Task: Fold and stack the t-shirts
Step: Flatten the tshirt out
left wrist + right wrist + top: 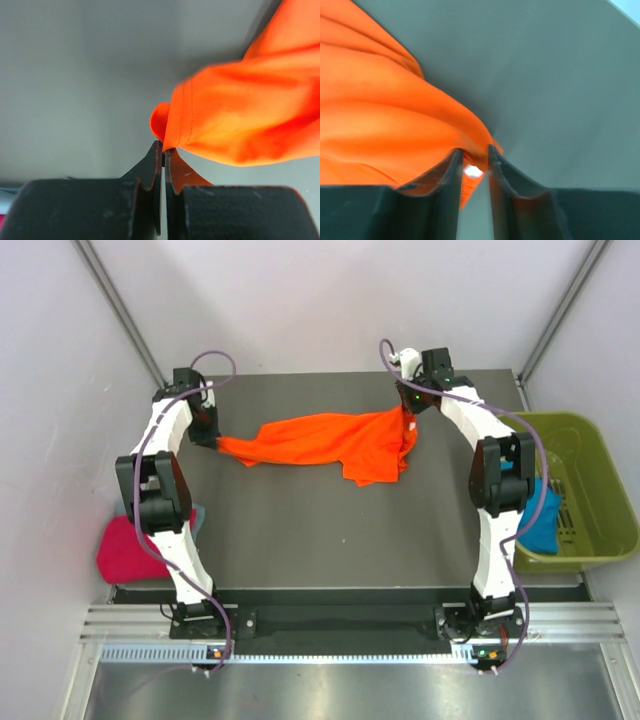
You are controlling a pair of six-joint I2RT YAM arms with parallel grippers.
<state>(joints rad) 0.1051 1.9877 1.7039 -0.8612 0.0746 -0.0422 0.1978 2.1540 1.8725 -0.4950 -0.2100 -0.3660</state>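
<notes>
Pinched hem of soft, limp orange t-shirt [330, 440] in left jaws; straddled right edge with right jaws slightly spread.

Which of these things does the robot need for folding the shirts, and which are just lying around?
For the job:
- bright orange cloth t-shirt, on the table
- magenta-pink cloth t-shirt, on the table's left corner
- teal-blue cloth t-shirt, at the bin's edge

Just lying about:
- olive-green plastic bin
- dark grey table, only the work surface
</notes>
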